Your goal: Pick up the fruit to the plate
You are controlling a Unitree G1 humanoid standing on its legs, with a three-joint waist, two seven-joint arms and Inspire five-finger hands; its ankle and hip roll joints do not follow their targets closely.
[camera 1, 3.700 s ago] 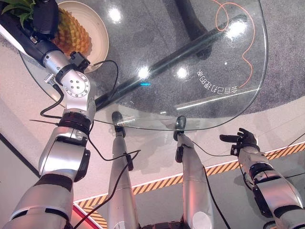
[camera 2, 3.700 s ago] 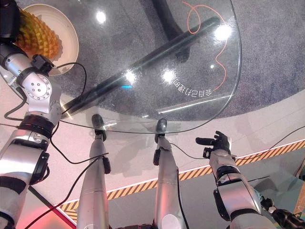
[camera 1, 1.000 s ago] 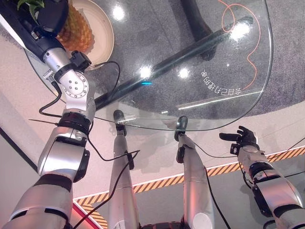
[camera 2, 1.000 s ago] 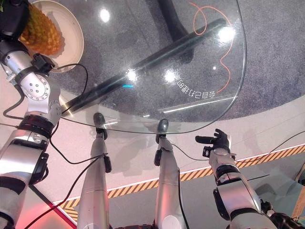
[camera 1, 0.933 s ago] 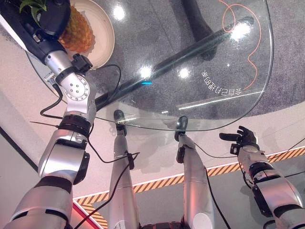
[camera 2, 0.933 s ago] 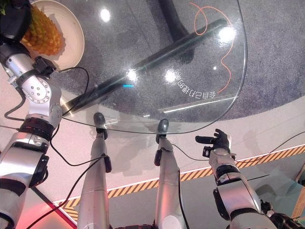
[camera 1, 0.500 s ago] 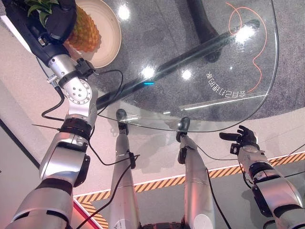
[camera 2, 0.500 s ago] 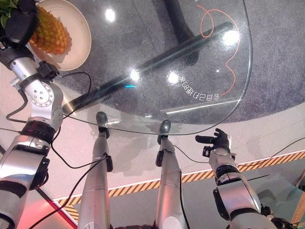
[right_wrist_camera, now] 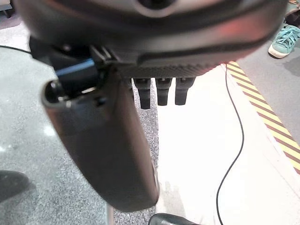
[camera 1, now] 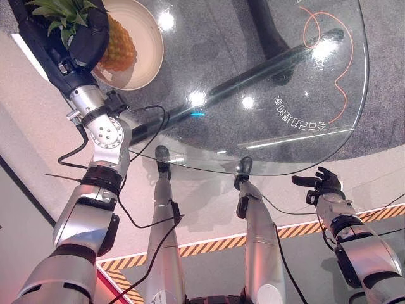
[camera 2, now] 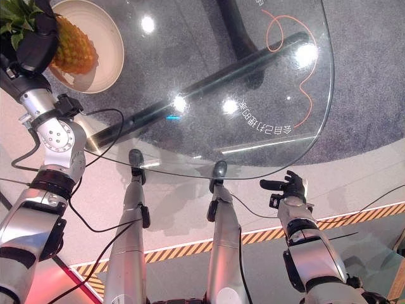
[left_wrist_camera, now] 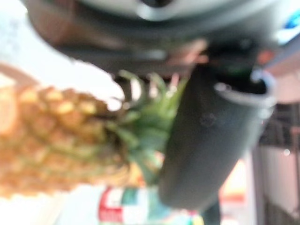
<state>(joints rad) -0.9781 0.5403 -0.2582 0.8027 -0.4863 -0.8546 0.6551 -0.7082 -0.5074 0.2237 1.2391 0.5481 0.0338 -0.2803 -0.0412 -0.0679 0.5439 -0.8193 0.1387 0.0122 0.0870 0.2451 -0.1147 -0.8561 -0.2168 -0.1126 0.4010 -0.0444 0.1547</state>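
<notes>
Resting on one round cream plate (camera 1: 145, 44) at the far left of the round glass table (camera 1: 266, 82), one golden-brown pineapple with a green leafy crown (camera 1: 117, 44) is seen, its body lying over the plate and its crown pointing off the plate's left edge. The dark left hand (camera 1: 88, 38) is open around the pineapple's crown, with its thumb curled past the leaves in the left wrist view. The dark right hand (camera 2: 288, 187) is held off the table's near right edge, above the pale floor, with fingers spread apart and nothing held. One thin orange line (camera 1: 329, 57) is printed on the glass, looping over grey carpet. One line of white writing (camera 1: 300, 120) is printed on the glass near the right edge; it is seen upside down and cannot be made out. One yellow-and-black striped tape line (camera 2: 253, 234) is laid across the floor. One teal shoe (right_wrist_camera: 286, 40) of a person is seen in the right wrist view.
</notes>
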